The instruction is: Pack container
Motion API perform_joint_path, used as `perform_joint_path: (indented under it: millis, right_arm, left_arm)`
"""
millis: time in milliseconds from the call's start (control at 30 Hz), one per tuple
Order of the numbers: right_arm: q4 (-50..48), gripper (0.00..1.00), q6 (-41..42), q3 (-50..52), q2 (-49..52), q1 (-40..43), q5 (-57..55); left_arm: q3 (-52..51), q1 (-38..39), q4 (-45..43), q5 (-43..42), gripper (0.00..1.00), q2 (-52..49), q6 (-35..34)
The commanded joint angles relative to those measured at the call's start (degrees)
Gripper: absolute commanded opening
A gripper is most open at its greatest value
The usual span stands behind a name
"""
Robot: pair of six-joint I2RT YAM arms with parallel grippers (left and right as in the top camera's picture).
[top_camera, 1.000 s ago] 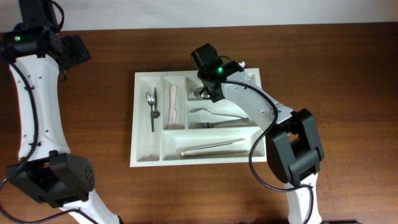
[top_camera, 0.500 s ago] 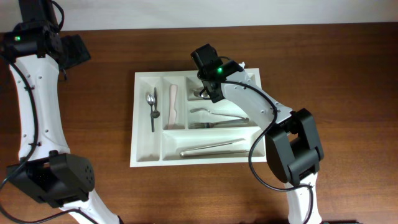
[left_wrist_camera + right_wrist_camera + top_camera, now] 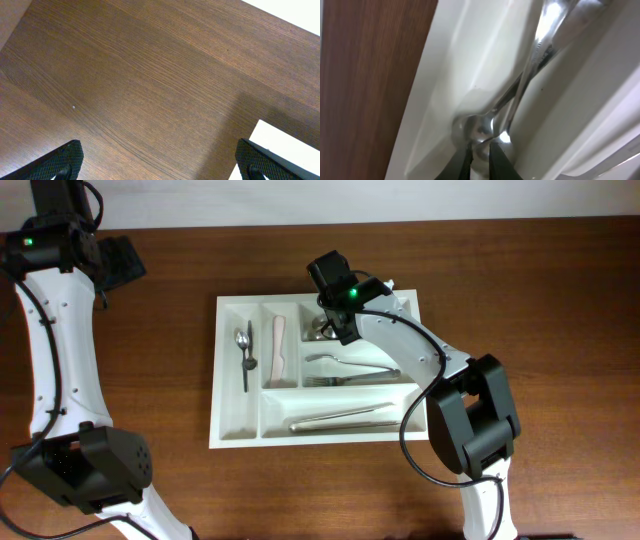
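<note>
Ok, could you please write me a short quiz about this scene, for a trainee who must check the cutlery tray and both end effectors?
1. True or false: the left end effector is shut on a spoon.
2. Above which compartment of the white cutlery tray is the right end effector? A) the long bottom one; B) the upper short one; C) the leftmost narrow one.
3. Name the kind of cutlery lying in the lower short compartment.
Key: 1. False, it is open and holds nothing. 2. B. 3. Forks.
</note>
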State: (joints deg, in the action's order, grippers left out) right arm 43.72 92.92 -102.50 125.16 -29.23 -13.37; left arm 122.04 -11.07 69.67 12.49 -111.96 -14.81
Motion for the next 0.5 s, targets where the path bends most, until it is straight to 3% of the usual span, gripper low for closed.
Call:
perform_joint_path:
  millis: [0, 300, 400, 433, 467]
  right_arm:
    - [-1.4, 0.13, -2.3, -1.0, 0.9, 0.2, -0.3]
    - [-2.2, 0.14, -19.5, -3.2, -5.2, 4.7, -7.3]
    - [0.2, 0.28, -29.6, -3.2, -9.5, 7.7, -10.9]
    - [1.4, 0.35, -32.9, -3.2, -10.8, 9.0, -11.5]
    - [2.6, 0.48, -35.5, -3.2, -11.9, 10.3, -11.6]
  left_arm:
    - [0.5, -0.1, 0.1, 0.4, 0.99, 0.3, -0.2]
    - [0.5, -0.1, 0.1, 0.4, 0.99, 0.3, -0.2]
    - [0.5, -0.1, 0.1, 0.4, 0.99, 0.3, -0.2]
    - [0.5, -0.1, 0.1, 0.4, 0.99, 0.3, -0.2]
    - [0.5, -0.1, 0.1, 0.4, 0.99, 0.3, -0.2]
